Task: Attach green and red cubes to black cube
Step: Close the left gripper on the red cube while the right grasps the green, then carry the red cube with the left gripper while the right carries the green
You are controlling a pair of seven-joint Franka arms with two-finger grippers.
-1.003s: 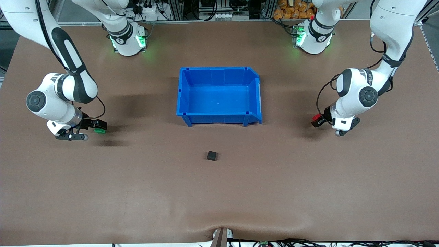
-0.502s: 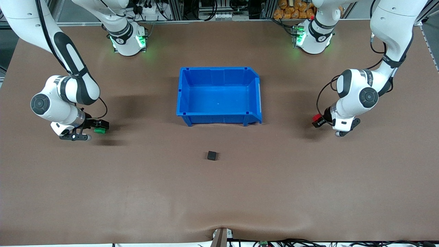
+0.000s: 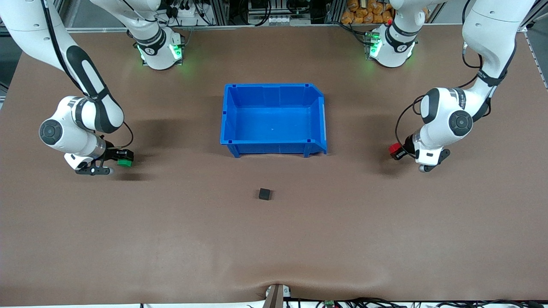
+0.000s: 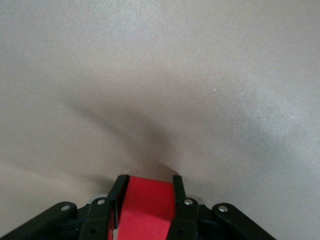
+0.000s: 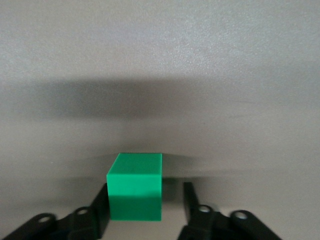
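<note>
The worktop (image 3: 274, 239) was covered in a brown mat. A blue bin (image 3: 316, 112) stood at its middle, farther from the front camera than the black cube (image 3: 265, 194), which sat alone on the mat, well apart from both arms.

The right hand (image 3: 117, 160) was low over the worktop toward the right arm's end. In the right wrist view the green cube (image 5: 135, 186) lay between its fingers (image 5: 97, 212); one finger touched the cube's side while a gap showed at the other, so the hand was partly spread around the cube. The cube still rested on the mat and was not lifted.

The left hand (image 3: 400, 152) was low over the worktop toward the left arm's end. In the left wrist view its fingers (image 4: 118, 195) were pressed against both sides of the red cube (image 4: 146, 205), gripping it. In the front view the red cube (image 3: 394, 149) showed just beside the wrist.
</note>
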